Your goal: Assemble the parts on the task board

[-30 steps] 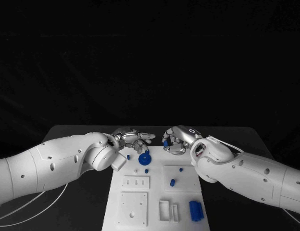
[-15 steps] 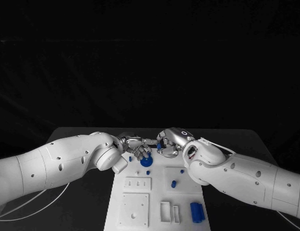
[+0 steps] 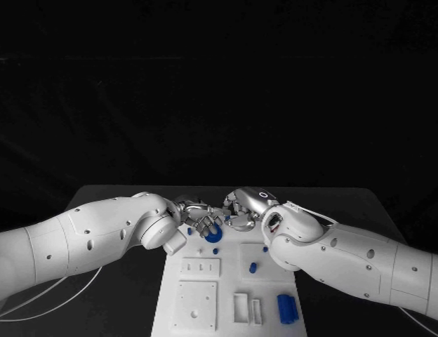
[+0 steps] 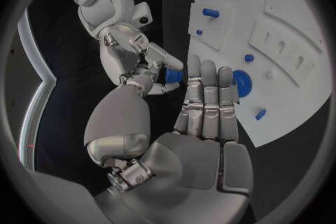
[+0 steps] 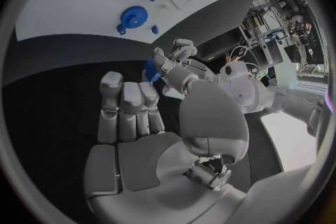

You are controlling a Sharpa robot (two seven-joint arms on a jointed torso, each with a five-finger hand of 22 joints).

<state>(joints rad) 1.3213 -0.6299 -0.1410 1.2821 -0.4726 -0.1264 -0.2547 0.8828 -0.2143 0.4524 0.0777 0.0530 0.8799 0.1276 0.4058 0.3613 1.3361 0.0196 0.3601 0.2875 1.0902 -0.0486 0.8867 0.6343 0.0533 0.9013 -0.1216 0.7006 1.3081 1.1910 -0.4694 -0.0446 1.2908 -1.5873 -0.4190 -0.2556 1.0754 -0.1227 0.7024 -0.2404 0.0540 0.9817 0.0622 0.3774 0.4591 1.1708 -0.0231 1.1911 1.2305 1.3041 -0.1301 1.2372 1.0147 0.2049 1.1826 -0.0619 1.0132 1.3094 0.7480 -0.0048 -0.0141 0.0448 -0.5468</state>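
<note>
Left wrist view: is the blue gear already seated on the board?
Yes, the blue gear lies flat on the white task board, beyond the left hand's fingers.

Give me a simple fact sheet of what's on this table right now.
Board: white task board on the black table
Right hand: pinches a small blue piece above the board's far end
Left hand: fingers partly curled, right beside that piece; contact unclear
On board: blue gear-like disc, blue block
</note>
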